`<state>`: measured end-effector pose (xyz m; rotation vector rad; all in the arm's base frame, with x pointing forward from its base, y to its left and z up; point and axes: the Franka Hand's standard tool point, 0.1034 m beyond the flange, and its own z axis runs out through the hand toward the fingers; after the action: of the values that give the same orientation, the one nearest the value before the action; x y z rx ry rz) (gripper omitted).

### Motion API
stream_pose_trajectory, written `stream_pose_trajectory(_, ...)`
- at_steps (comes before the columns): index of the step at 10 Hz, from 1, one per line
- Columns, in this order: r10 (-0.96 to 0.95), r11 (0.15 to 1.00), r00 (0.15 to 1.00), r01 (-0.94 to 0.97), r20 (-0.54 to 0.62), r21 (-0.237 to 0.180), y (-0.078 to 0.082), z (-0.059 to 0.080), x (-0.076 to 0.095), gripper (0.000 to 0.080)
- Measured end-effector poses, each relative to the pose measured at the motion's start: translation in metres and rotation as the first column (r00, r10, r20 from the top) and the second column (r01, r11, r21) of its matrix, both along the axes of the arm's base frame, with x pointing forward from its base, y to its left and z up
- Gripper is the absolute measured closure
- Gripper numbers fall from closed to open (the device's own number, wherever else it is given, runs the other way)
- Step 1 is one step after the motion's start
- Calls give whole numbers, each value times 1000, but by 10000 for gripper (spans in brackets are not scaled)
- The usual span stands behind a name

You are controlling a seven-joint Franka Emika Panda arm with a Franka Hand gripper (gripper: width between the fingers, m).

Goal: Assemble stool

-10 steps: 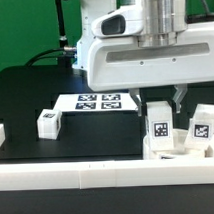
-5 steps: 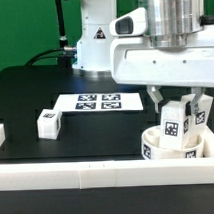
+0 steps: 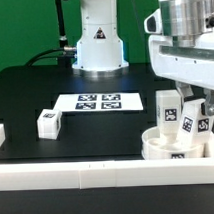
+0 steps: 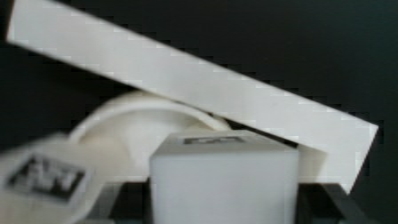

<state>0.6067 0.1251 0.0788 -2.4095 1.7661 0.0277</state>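
Since half a second ago the arm has shifted toward the exterior view's right. The loose leg (image 3: 47,121) and marker board (image 3: 98,100) are unchanged. The claw (image 3: 172,103) is closed on a leg (image 3: 167,115), held tilted over the seat (image 3: 174,146) at the desk's (image 3: 34,88) front-right corner, by the rail (image 3: 87,176). A second leg (image 3: 202,123) stands in the seat just beside it; whether either sits in a socket cannot be told. The wrist view alone shows the held leg's top face. Only the exterior view shows the loose leg near the desk's left edge.
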Motion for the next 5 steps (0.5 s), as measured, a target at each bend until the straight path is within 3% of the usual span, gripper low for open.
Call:
stream_pose_trajectory(2,-224,974,974,225,-37,35,6,0,-1,462)
stream_pose_trajectory(5,-449,890,890,453,-84,49,9,-1,-2,462)
